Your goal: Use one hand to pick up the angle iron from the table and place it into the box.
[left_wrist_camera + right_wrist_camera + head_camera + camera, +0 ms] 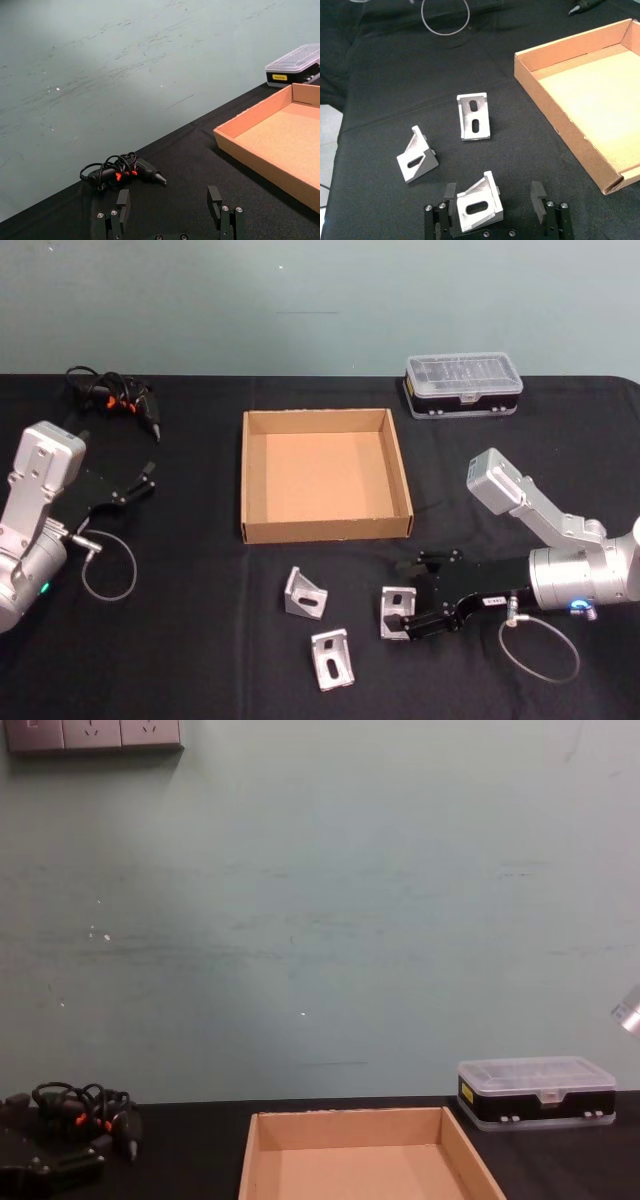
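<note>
One wide black table (200, 680) carries everything. At its middle sits the box (325, 530), open-topped and bare inside. Our left gripper (140, 483) is parked far to the left, fingers spread. Our right gripper (493, 192) lies low, just in front of the box, fingers apart. The angle iron (477, 207) stands between them, nearer one finger, and nothing is clamped on it. A second bracket (474, 117) and a third bracket (417, 157) lie close by. We judge the piece stiff, compact and fairly light, with smooth metal faces that could slip. Squeezing across its flat triangular sides looks the surest hold.
</note>
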Robot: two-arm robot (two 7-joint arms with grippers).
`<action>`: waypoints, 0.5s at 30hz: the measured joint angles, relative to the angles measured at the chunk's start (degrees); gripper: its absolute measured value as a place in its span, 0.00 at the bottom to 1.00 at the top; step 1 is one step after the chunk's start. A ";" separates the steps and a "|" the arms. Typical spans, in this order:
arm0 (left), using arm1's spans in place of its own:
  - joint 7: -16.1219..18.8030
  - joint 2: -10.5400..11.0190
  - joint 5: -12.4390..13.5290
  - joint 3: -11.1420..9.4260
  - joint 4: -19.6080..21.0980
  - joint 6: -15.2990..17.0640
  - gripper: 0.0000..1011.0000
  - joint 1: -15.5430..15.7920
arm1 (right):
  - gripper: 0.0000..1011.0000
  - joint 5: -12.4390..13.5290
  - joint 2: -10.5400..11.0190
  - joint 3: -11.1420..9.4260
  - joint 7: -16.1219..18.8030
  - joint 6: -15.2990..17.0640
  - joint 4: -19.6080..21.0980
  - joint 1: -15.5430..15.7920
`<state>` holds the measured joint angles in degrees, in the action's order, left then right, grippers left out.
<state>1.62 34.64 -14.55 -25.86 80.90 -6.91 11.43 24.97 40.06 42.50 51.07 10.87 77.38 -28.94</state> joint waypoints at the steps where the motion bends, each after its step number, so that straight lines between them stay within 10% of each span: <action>1: 0.00 0.00 0.00 0.00 0.00 0.00 1.00 0.00 | 0.94 0.03 -0.02 0.00 -0.02 -0.01 -0.02 0.01; 15: 0.00 0.00 0.00 0.00 0.00 0.00 1.00 0.00 | 0.57 0.64 -0.11 -0.01 0.23 -1.10 -0.22 0.22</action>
<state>1.62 34.65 -14.55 -25.86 80.90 -6.91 11.43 25.61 39.94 42.50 51.30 9.77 77.17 -28.72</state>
